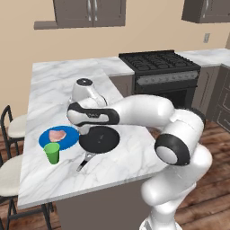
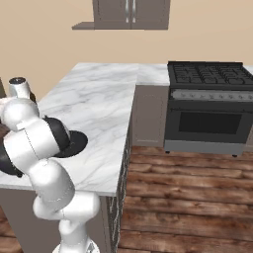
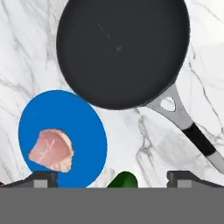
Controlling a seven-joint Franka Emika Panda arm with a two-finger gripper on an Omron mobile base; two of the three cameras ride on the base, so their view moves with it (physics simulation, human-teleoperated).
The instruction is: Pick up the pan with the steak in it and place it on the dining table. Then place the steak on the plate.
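Observation:
The black pan [image 3: 122, 48] sits empty on the marble dining table [image 1: 58, 81], its handle [image 3: 192, 131] pointing toward the table's near edge. Beside it lies the blue plate [image 3: 83, 122], and the pink steak [image 3: 51, 150] rests on it. My gripper [image 3: 113, 177] hangs open above the plate and pan, holding nothing, its fingertips [image 3: 43, 177] spread wide. From the left base view the pan [image 1: 101, 139], plate [image 1: 67, 140] and steak [image 1: 56, 134] lie just below my hand [image 1: 85, 114]. From the right, my arm hides most of the pan [image 2: 74, 141].
A small green cup [image 1: 52, 154] stands at the plate's near edge, directly under the hand. Stools [image 1: 11, 130] line the table's left side. The black stove [image 1: 159, 67] stands behind, to the right, over a wooden floor [image 2: 188, 197].

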